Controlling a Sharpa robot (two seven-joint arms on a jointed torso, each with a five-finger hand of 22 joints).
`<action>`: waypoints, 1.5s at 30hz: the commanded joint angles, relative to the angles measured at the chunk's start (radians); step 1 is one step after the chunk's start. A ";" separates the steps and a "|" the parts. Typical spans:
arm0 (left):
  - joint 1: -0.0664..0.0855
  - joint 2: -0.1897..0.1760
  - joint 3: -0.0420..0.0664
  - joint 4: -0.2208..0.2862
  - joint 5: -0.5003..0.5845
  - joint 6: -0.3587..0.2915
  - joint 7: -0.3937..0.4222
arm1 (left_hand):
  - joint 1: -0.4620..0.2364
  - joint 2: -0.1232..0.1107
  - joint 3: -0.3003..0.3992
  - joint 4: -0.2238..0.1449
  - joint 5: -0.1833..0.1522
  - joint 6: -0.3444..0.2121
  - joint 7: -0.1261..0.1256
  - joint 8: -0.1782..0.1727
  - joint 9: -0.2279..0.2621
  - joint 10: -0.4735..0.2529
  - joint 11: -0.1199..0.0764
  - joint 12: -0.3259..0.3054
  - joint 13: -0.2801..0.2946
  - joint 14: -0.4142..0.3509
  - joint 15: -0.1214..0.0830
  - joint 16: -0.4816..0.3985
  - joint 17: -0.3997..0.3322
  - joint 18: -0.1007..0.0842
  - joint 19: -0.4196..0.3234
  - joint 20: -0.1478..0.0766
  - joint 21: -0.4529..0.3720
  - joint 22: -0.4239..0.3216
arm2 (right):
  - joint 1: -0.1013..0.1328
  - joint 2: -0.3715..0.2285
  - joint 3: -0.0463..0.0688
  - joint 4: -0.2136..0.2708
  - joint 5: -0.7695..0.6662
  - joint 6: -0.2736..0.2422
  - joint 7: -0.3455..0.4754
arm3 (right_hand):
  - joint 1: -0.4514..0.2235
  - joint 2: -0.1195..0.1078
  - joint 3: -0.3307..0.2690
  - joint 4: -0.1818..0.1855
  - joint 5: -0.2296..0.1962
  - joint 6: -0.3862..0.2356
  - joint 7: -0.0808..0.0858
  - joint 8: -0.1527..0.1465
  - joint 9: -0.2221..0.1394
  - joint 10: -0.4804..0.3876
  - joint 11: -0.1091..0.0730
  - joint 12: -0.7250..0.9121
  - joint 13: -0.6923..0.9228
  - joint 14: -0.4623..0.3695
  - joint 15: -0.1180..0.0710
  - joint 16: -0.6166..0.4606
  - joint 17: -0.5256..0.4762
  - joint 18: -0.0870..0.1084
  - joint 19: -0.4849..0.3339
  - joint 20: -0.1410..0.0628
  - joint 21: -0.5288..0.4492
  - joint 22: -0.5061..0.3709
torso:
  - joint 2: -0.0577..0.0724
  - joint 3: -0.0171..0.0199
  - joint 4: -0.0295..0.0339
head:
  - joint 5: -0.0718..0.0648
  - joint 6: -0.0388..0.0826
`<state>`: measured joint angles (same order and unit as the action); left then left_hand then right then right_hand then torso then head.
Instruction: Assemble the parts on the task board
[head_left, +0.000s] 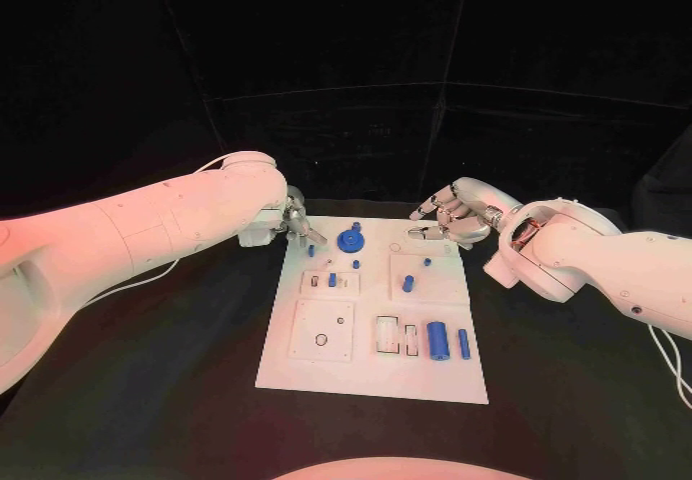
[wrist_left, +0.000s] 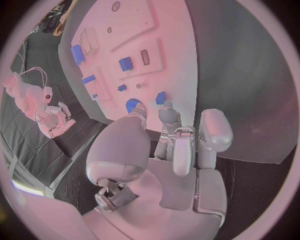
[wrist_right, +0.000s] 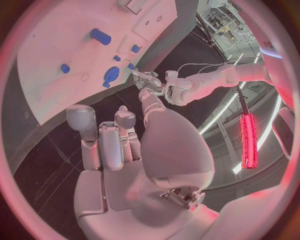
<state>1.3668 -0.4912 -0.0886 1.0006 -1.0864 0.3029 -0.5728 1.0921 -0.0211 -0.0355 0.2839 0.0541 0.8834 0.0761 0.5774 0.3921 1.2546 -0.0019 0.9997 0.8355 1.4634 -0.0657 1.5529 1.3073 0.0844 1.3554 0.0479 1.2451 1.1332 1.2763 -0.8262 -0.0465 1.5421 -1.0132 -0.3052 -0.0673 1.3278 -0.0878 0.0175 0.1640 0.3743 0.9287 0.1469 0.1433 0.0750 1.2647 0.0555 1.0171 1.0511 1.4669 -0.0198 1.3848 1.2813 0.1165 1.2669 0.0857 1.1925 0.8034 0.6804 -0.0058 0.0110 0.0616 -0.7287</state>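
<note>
The white task board lies in the middle of the black table. On its far part sits a round blue part, with a small blue peg to its left. More blue parts stand mid-board and two bars lie flat near the front right. My left hand hovers at the board's far left corner, fingers spread and holding nothing; its fingertips are just short of the peg and the round part. My right hand hangs over the far right corner, loosely curled around nothing.
Black table surrounds the board on all sides. White recesses mark the board's front left. The right wrist view shows my left hand beyond the round part; the left wrist view shows my right hand across the board.
</note>
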 joint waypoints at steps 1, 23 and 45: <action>-0.002 0.009 0.001 -0.012 -0.019 0.022 0.020 | 0.010 0.006 -0.007 -0.002 -0.005 0.008 -0.003 0.003 -0.002 0.007 0.000 0.005 0.001 0.102 0.002 0.007 0.241 0.014 0.005 -0.001 0.006 0.001 | 0.002 0.003 0.000 0.000 -0.002 0.000 0.003 | 0.004 0.006 -0.004 0.004 0.007 -0.006 -0.003 0.006 -0.001 -0.006 -0.001 0.005 -0.001 0.042 -0.004 -0.003 0.002 0.017 0.001 -0.004 -0.005 -0.001 | 0.000 -0.0005 0.0016 | 0.000 -0.001; -0.020 0.035 0.000 -0.059 -0.020 0.016 0.035 | 0.080 0.044 -0.013 -0.025 -0.004 0.015 -0.004 0.002 -0.013 0.007 -0.001 0.010 -0.001 0.103 0.000 0.008 0.243 0.013 0.008 -0.003 0.008 0.009 | 0.002 0.002 0.000 0.001 -0.002 0.003 0.004 | 0.006 0.008 -0.004 0.004 0.010 -0.006 -0.003 0.007 -0.001 -0.006 -0.001 0.006 -0.001 0.042 -0.004 -0.003 0.001 0.017 0.001 -0.004 -0.005 -0.001 | -0.001 0.0001 0.0014 | 0.001 -0.003; -0.024 0.043 0.000 -0.067 -0.020 -0.007 0.063 | 0.287 0.134 0.119 -0.169 -0.004 0.011 -0.016 -0.003 -0.029 0.003 -0.013 0.005 -0.009 0.103 -0.008 0.010 0.247 0.012 0.011 -0.010 0.010 0.020 | 0.002 0.003 0.000 0.000 -0.002 0.005 0.003 | 0.006 0.008 -0.004 0.004 0.010 -0.006 -0.003 0.007 -0.001 -0.006 -0.001 0.006 -0.001 0.042 -0.004 -0.003 0.001 0.017 0.001 -0.004 -0.005 -0.001 | -0.001 0.0002 0.0012 | 0.000 -0.007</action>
<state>1.3435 -0.4487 -0.0879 0.9345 -1.0991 0.3041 -0.5263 1.3638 0.1028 0.0756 0.1205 0.0530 0.8941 0.0670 0.5729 0.3614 1.2575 -0.0058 1.0069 0.8278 1.4669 -0.0693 1.5562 1.3073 0.0844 1.3621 0.0411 1.2488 1.1526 1.2762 -0.8232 -0.0465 1.5403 -1.0131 -0.3045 -0.0670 1.3283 -0.0872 0.0175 0.1639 0.3788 0.9287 0.1469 0.1444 0.0751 1.2647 0.0555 1.0171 1.0512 1.4669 -0.0198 1.3848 1.2818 0.1165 1.2669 0.0857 1.1925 0.8036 0.6798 -0.0058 0.0127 0.0615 -0.7352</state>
